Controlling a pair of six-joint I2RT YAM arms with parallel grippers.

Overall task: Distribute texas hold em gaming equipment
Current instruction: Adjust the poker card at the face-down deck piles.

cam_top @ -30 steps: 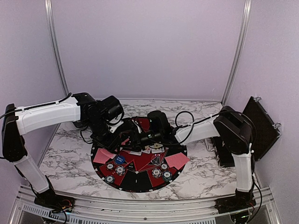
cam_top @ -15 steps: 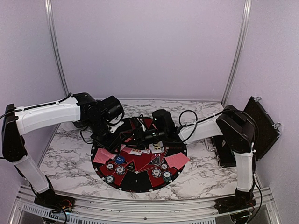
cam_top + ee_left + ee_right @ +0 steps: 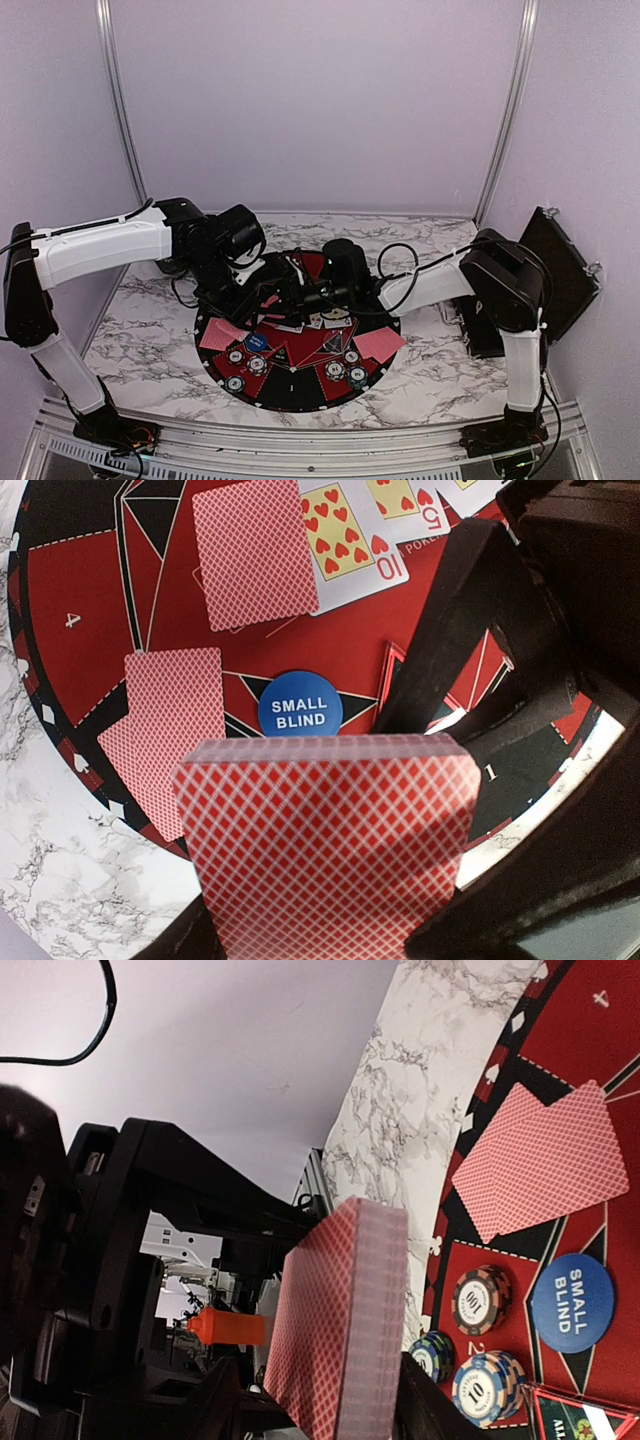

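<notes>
Now then, deck up off the mat, over its left side, clamped tight in the left gripper. Right gripper in from the other side, jaws apart and straddling the deck's free edge; pads pressing or merely alongside, cannot tell. Probably a peel of the top card for the next seat, judging by the layout below: two overlapping face-down cards at the mat's left edge, a further face-down card further in beside a face-up ten of hearts, marker between, chips near the rim.

Doing it well, then. Hold the left grip firm and steady, no tilt, no slackening, to avoid fanning the whole block. Pinch shallow with the right: top card's edge only, never the stack. Draw out along the card's face rather than straight up, leaving the one beneath undisturbed. Pause just clear and check for a double. Carry low across the mat, wide of chips and marker. Set down flat inside an unfilled sector, square to its lines, overlapping nothing already dealt. Release fully before backing away, to avoid dragging the card along.
</notes>
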